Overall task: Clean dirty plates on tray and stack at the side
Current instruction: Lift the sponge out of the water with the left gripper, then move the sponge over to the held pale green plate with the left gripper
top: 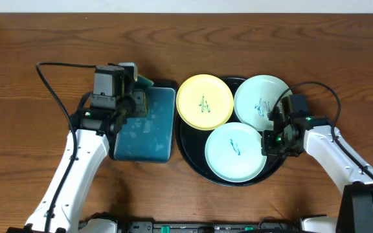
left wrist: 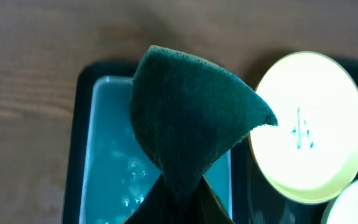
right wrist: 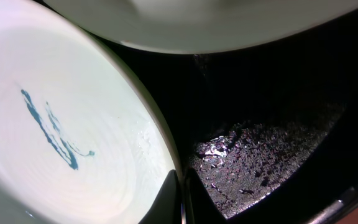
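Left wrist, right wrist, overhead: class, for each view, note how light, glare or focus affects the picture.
Left wrist: the yellow plate glows washed-out white; the green sponge near the lens looks soft. Right wrist: the black tray is almost lost in shadow but for one glint; the plate at the top edge is blurred. Overhead: evenly lit and sharp.

**A Brown Wood Table and a Pale Strip**

The big brown wooden table (top: 37, 32), with dark lines in its grain, lies under the left gripper (top: 139, 87) and the right gripper (top: 272, 144). It spreads out on every side of them. Far beyond both, past the table's back edge, runs a thin pale strip (top: 186, 6). It could be wall or floor. Soft, even light falls on the wood.
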